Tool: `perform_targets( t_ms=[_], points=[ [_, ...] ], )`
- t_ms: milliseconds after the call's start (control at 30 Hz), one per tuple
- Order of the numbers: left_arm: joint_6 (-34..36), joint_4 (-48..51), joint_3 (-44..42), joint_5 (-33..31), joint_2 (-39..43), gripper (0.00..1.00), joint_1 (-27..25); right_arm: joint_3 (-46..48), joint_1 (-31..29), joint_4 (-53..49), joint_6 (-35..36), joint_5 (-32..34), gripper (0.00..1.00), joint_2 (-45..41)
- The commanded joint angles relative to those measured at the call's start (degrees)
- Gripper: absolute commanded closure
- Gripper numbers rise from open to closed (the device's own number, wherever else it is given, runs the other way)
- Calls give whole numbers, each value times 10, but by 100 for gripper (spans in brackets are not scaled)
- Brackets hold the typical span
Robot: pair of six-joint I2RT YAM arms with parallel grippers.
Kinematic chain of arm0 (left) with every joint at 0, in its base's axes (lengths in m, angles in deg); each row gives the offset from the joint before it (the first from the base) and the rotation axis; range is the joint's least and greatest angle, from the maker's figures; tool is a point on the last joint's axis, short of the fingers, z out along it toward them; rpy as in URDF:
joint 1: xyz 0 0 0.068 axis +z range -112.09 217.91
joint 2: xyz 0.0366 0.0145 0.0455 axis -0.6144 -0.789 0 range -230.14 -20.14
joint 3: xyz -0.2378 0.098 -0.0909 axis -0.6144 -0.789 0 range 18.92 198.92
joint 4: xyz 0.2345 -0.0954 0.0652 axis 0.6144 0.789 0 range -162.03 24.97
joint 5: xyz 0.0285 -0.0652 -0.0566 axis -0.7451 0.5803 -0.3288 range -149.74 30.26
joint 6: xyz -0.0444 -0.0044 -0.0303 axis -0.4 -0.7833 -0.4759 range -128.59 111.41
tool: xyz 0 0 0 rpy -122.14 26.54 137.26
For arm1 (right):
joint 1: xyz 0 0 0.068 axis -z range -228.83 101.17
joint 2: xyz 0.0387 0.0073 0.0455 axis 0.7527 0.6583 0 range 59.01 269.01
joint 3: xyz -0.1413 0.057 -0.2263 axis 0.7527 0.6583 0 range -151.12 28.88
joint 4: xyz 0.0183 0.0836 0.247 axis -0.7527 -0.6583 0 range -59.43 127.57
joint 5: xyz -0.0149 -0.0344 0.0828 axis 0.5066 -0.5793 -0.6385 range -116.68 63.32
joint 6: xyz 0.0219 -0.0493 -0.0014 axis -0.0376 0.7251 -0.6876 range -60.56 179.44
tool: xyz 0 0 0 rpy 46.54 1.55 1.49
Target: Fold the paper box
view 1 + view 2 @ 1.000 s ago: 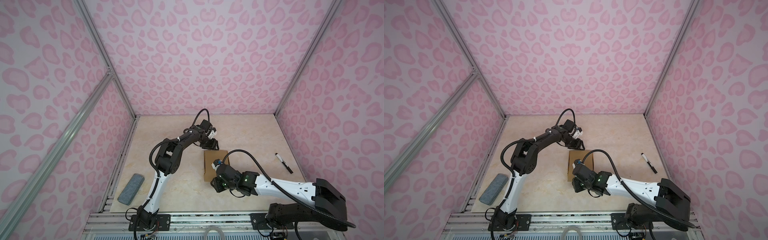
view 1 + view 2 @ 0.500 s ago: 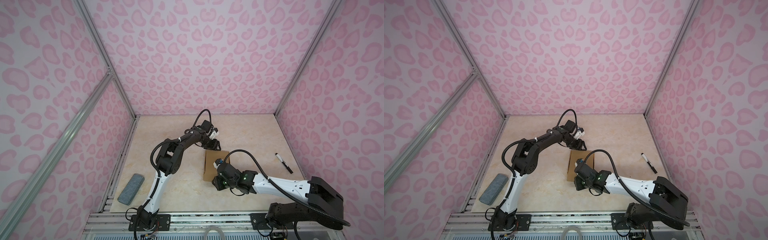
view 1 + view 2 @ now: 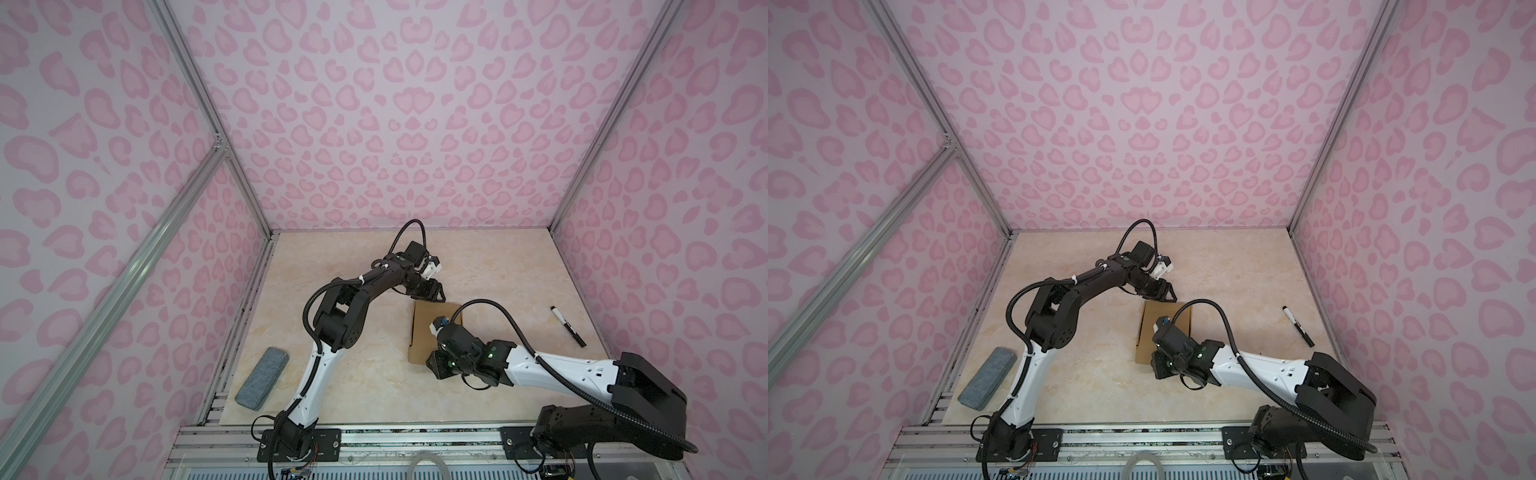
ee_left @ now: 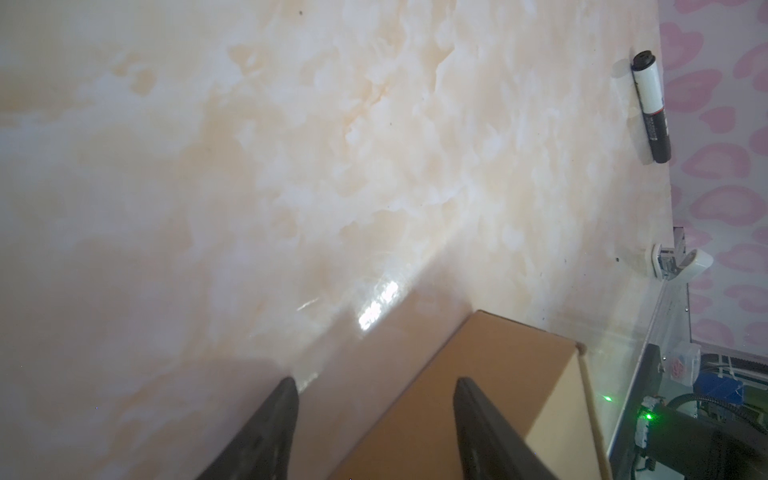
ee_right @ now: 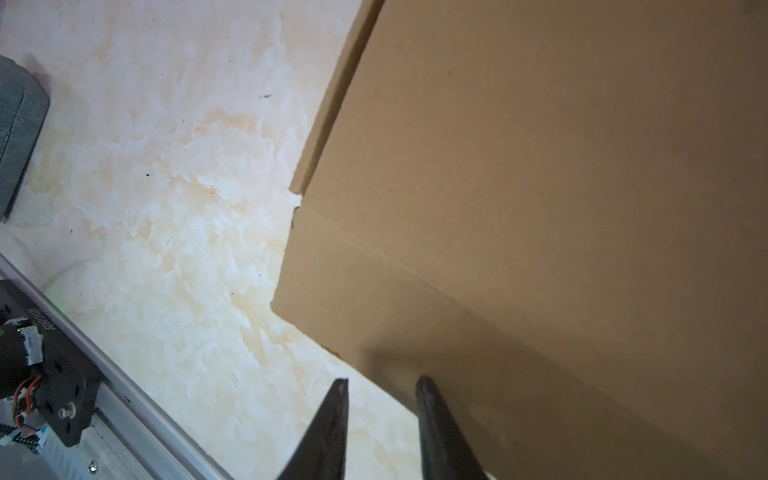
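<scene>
A grey felt block (image 3: 262, 380) with rounded corners lies at the near left of the table, close to the left wall and well apart from everything else.

Right of it, the left arm reaches toward the far middle. The left gripper (image 4: 376, 386) stands wide open at the far edge of the plain brown corrugated cardboard paper box (image 3: 424, 332) and holds nothing. In the left wrist view one dark finger (image 4: 478, 419) is over the box's top and the other is over the bare table beside it. I cannot tell whether either one touches.

The paper box sits flat around the middle of the table, a shallow rectangular carton with its long side running near to far.

At its near edge is the right gripper (image 5: 380, 382), its jaws only a narrow gap apart and gripping nothing. One fingertip (image 5: 430, 399) is over the cardboard and the other over the table, with the box's edge running between them.

Further right, a black marker pen (image 3: 568, 326) with a white band lies alone near the right wall.

The table (image 3: 374, 386) is glossy, cream and beige marbled. Pink walls (image 3: 415, 124) printed with darker heart-like spots enclose it on three sides, with aluminium rails (image 3: 374, 436) along the near edge.
</scene>
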Motion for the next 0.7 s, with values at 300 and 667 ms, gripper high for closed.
perform_targets(
  t_ms=[300,667],
  points=[
    [3,87,-6,-38,-21,37,-5,-5,4,-19,5,5,69,-31],
    [-24,69,-31,-34,26,36,10,-15,13,-94,19,46,67,-89]
  ],
)
